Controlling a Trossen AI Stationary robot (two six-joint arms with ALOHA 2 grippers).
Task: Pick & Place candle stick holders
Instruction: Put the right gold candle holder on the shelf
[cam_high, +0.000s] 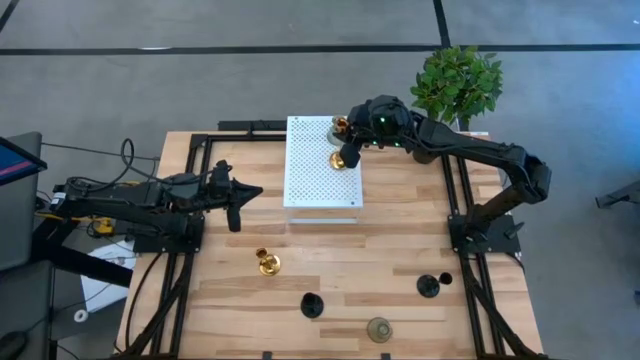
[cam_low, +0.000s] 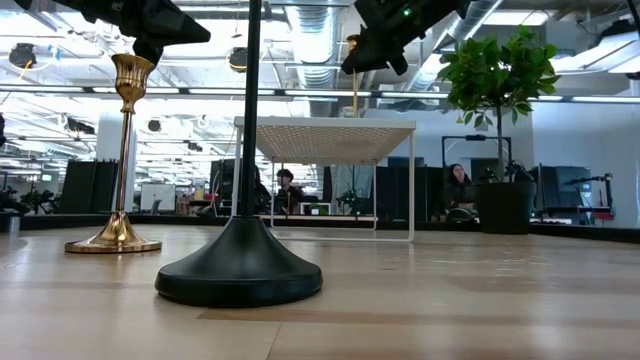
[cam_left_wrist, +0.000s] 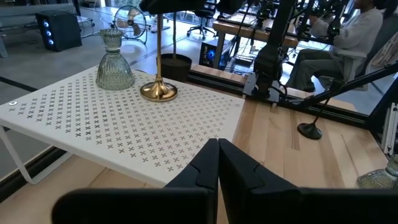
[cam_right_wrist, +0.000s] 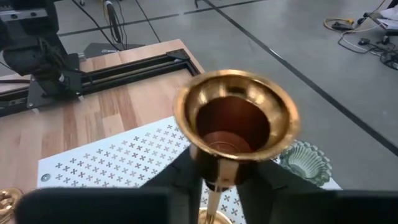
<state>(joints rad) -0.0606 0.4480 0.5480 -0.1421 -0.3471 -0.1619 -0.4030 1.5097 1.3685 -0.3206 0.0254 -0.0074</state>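
Gold holder (cam_right_wrist: 236, 124): upright on the white shelf (cam_high: 310, 180), base on the perforated top beside a grey-green glass holder (cam_left_wrist: 114, 62). Long axis vertical; cup at the top sits between the right gripper's (cam_high: 350, 152) fingers, stem dropping straight below them. Whether the jaws clamp or have just let go cannot be told; they stand close on either side under the cup.

Left gripper (cam_high: 235, 200): off the shelf's left edge, jaws closed, empty. Waiting.

Other holders, all in front of the shelf on the table (cam_high: 400, 230): second gold (cam_high: 267, 262), two black (cam_high: 312, 305) (cam_high: 428, 286), one grey-green (cam_high: 379, 329).

Judgement: the right arm is the nearer; a release calls for a sideways retreat away from the stem.
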